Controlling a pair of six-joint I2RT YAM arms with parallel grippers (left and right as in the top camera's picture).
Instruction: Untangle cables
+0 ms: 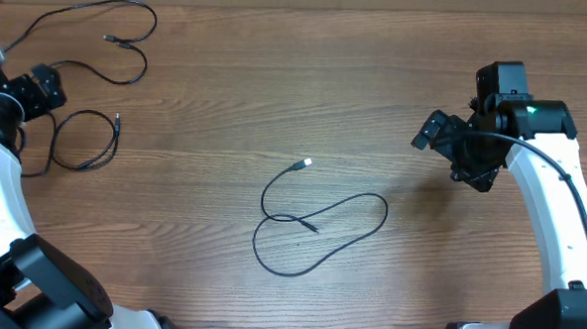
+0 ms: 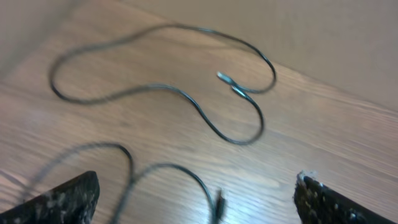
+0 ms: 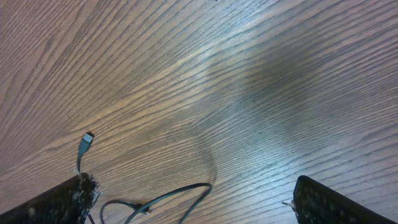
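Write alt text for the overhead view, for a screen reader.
A thin black cable with a pale plug lies in crossed loops at the middle of a brown wooden table. More thin black cable sprawls in loops at top left beside the left tool; the right tool hovers at right, holding nothing.

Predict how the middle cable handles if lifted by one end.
Likely floppy: the middle cable lies in loose crossing loops, so it should sag. Probably light, being thin. Loops may snag where it crosses itself.
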